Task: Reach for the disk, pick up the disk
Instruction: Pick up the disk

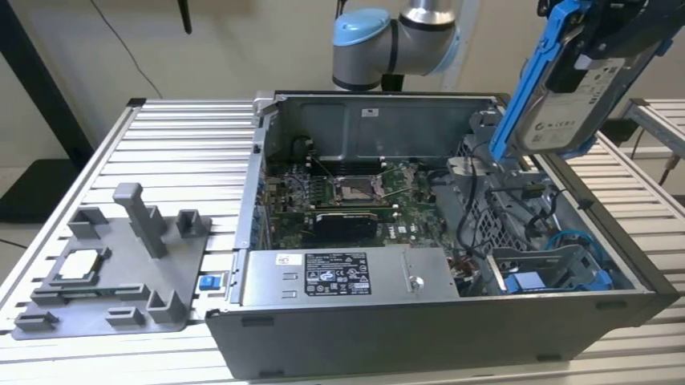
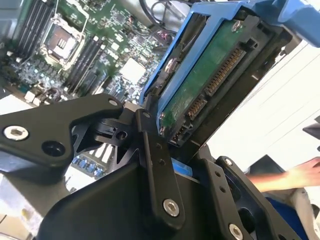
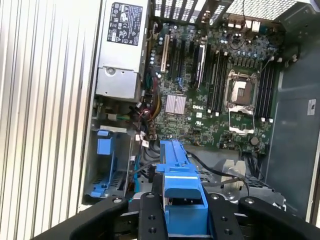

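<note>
Blue-framed and metal-bodied, the disk (image 1: 557,88) is hanging tilted in the air above the exterior view's right side of the open computer case (image 1: 428,321), and my gripper (image 2: 172,150) is clamping its jaws on the frame edge near the connector end. I'm guessing it's stiff, fairly heavy and shock-sensitive, so I'm gripping the plastic frame, not the bare green circuit board (image 2: 205,75).
</note>
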Robot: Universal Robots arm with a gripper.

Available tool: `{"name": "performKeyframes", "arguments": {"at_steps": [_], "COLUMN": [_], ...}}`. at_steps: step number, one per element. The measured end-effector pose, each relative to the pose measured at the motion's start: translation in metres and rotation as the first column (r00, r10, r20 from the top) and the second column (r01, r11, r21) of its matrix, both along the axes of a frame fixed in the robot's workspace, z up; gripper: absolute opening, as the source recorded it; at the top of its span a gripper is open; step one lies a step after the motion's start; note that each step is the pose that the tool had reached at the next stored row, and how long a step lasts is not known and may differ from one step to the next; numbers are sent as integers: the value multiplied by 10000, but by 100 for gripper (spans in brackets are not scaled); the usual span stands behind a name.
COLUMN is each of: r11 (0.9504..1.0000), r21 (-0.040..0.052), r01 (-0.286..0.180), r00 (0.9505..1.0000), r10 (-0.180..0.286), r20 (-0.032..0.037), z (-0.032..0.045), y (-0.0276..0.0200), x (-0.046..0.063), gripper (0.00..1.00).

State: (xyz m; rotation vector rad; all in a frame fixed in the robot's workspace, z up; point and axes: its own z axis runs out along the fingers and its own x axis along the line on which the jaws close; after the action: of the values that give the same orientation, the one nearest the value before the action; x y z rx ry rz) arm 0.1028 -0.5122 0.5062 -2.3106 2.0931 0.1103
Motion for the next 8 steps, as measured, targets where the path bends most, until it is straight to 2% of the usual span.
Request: {"name": "performKeyframes", "arguments": {"at_steps": [4, 8], "r11": [10000, 10000], "r21": [-1, 0], "r01": [1, 1], "r00": [10000, 10000], "r10": [-1, -1], "r20": [15, 16], "z": [-44, -84], "y": [-132, -308], "x": [-3, -3], "gripper": [0, 0]}}
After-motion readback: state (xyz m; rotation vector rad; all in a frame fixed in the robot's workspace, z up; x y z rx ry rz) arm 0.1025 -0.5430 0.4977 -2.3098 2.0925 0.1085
